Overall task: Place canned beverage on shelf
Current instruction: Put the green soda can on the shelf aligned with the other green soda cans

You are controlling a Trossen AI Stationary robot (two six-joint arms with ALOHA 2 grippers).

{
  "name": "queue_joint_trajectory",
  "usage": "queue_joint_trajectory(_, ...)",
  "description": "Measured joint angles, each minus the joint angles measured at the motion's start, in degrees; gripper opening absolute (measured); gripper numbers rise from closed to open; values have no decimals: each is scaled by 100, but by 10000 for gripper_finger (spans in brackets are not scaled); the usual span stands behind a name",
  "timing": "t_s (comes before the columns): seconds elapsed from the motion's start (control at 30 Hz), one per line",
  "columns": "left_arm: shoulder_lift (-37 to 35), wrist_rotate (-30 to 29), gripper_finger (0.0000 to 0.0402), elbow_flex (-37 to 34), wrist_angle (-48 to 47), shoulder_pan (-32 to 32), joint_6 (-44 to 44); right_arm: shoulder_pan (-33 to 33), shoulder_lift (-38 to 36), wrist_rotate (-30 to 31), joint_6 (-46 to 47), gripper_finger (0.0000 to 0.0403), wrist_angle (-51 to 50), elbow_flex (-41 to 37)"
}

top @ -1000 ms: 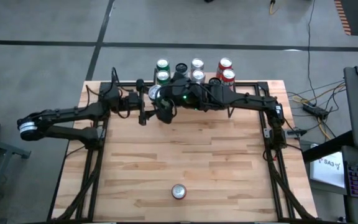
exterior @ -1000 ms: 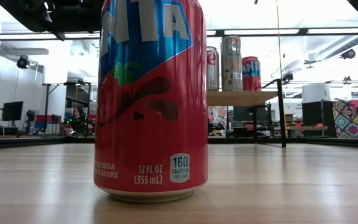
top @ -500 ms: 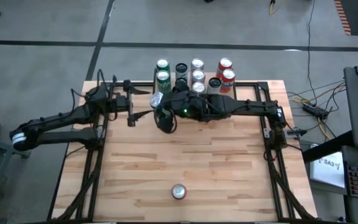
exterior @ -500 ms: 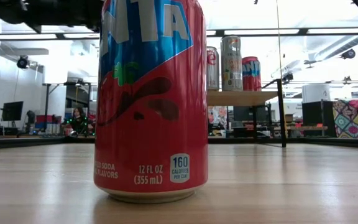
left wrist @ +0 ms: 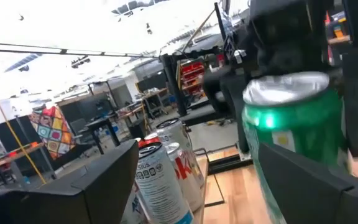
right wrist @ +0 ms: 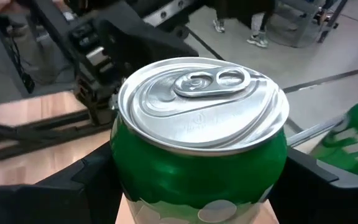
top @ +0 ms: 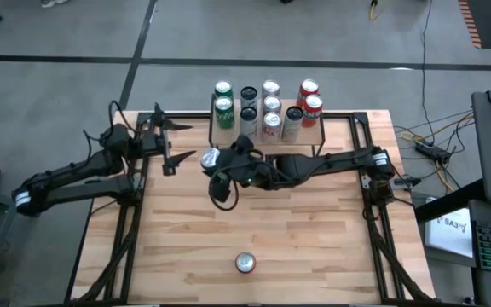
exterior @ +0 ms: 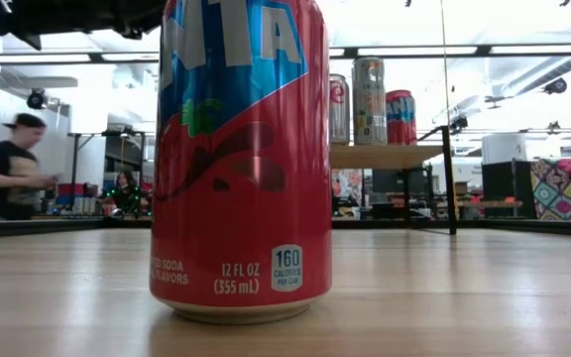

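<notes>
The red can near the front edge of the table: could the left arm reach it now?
Probably yes. The left claw is open and empty, and only tabletop lies between it and the red can. The right claw, holding the green can, is off that path.

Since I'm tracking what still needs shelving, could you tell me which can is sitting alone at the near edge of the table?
The red can, upright by itself at the table's near edge; the others stand clustered on the shelf, except the green can in the right gripper.
</notes>
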Motion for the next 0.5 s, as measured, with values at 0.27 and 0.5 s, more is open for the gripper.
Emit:
queue_joint_trajectory(0.27, -323, -593, 317, 42, -300, 0, -71, -10, 2, 478, 402, 297, 1256, -908)
queue_joint_trajectory(0.5, -477, -609, 317, 34, -458, 0, 7, -14, 2, 1590, 891, 297, 1351, -1291)
